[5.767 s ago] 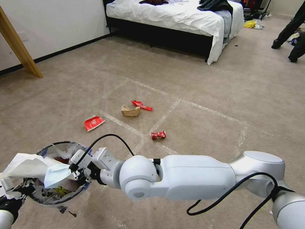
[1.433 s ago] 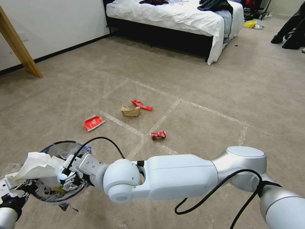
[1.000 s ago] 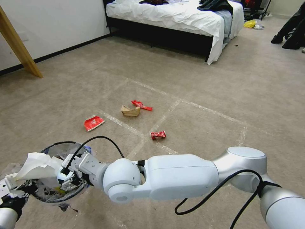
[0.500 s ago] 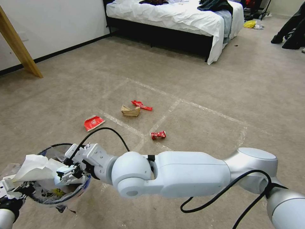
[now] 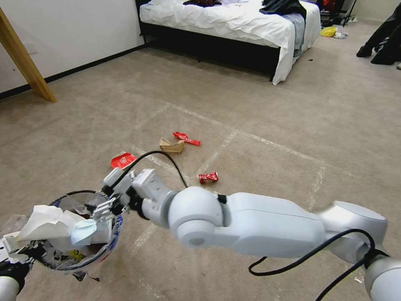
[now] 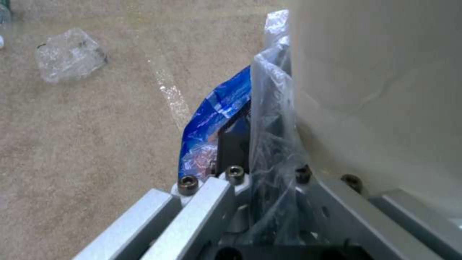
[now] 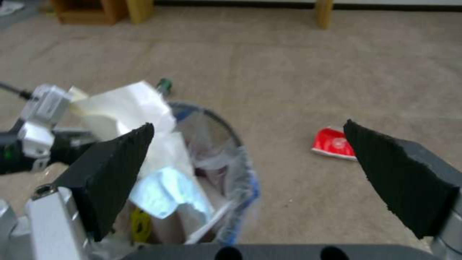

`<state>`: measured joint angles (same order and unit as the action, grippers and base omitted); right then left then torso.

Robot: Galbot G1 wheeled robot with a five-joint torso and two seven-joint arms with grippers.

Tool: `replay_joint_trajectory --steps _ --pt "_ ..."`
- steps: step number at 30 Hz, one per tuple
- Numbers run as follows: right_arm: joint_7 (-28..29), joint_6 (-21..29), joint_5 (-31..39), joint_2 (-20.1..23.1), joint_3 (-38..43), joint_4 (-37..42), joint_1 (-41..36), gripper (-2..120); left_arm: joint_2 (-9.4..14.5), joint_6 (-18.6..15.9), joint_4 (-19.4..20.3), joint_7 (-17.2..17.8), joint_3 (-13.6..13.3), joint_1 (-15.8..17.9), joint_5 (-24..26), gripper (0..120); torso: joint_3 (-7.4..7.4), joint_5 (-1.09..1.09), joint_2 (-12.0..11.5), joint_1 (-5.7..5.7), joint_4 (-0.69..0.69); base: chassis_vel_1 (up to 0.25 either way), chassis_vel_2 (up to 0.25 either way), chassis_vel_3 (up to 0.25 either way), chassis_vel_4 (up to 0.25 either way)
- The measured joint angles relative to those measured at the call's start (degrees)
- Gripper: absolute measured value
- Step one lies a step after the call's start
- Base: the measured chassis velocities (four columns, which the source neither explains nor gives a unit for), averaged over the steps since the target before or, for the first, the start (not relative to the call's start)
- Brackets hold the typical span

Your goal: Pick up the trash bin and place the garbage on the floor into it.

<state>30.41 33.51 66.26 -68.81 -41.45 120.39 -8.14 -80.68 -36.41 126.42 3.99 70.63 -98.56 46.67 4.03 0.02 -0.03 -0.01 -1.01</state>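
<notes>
The right tool (image 5: 109, 203) hangs just above the far rim of the trash bin (image 5: 110, 234), its jaws spread wide and empty. A blue mask (image 5: 83, 231) and white paper (image 5: 44, 217) lie in the bin just below it. The left tool (image 5: 10, 246) is clamped on the bin's near rim, holding it off the floor (image 5: 259, 108).

The trash bin (image 5: 109, 238) sits at the robot's near left, held at its left rim by the left gripper (image 5: 10, 251). A mask (image 5: 83, 231) and paper (image 5: 41, 217) lie in it. The right gripper (image 5: 102, 207) hangs over its far rim, fingers spread. Ahead on the floor (image 5: 271, 108) lie a wrapper (image 5: 186, 139), brown paper (image 5: 171, 146) and a can (image 5: 208, 177). A bed (image 5: 225, 21) stands beyond.
</notes>
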Motion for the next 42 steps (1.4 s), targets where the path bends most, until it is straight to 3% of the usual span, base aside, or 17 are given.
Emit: replay_joint_trajectory --steps 6,17,18,19,22,27,30,34,36,39,42 --pt "-0.8 -1.4 -0.3 4.8 7.7 2.4 -3.5 100 0.1 0.0 0.1 0.0 0.3 -0.6 0.0 1 0.00 0.00 0.0 0.00 0.00 0.000 0.000 0.000 0.000" --pt "-4.2 -6.8 -3.6 8.4 21.4 3.7 -13.0 100 0.5 0.0 1.2 0.0 0.8 -0.9 0.8 1 0.00 0.00 0.0 0.00 0.00 0.000 0.000 0.000 0.000" --pt "-6.3 -10.0 -5.5 9.2 25.4 3.8 -16.3 100 0.5 0.0 1.4 0.0 0.9 -0.9 0.9 1 0.00 0.01 0.0 0.00 -0.02 0.000 0.000 0.000 0.000" --pt "-6.3 -10.0 -5.5 9.2 25.4 3.8 -16.3 100 0.5 0.0 1.4 0.0 0.9 -0.9 0.9 1 0.00 0.01 0.0 0.00 -0.02 0.000 0.000 0.000 0.000" --pt "-11.1 -19.3 -10.2 10.1 34.4 3.2 -23.1 100 0.7 0.0 1.8 0.0 1.2 -1.1 1.0 1 0.00 0.01 0.0 0.01 0.01 0.000 0.000 0.000 0.000" --pt "-12.9 -22.8 -12.0 9.8 40.1 3.4 -27.4 100 0.9 0.0 1.9 0.0 1.4 -1.2 1.4 1 0.00 0.01 0.0 0.00 0.00 0.000 0.000 0.000 0.000" --pt "-15.1 -27.1 -16.3 9.2 48.7 3.9 -34.6 100 0.7 0.0 2.0 0.0 1.6 -1.0 1.9 1 0.00 0.00 0.0 0.00 0.01 0.000 0.000 0.000 0.000" --pt "-16.4 -29.2 -19.0 9.2 53.7 4.4 -39.2 100 0.5 0.0 2.3 0.0 1.6 -0.8 2.0 1 0.00 0.00 0.0 0.00 0.00 0.000 0.000 0.000 0.000" --pt "-18.9 -33.2 -24.5 8.3 60.1 4.9 -44.6 100 0.0 0.0 2.9 0.1 1.6 -0.5 2.4 1 0.00 0.01 0.0 0.00 -0.01 0.000 0.000 0.000 0.000" --pt "-20.4 -35.4 -27.5 7.7 62.8 5.2 -46.9 100 -0.1 0.0 3.1 0.1 1.6 -0.5 2.4 1 0.00 0.01 0.0 0.00 -0.01 0.000 0.000 0.000 0.000" --pt "-25.6 -43.3 -35.4 4.9 69.8 7.2 -56.8 100 -0.4 0.1 3.4 0.1 1.5 -0.8 2.3 1 0.00 0.00 0.0 0.00 0.00 0.000 0.000 0.000 0.000"
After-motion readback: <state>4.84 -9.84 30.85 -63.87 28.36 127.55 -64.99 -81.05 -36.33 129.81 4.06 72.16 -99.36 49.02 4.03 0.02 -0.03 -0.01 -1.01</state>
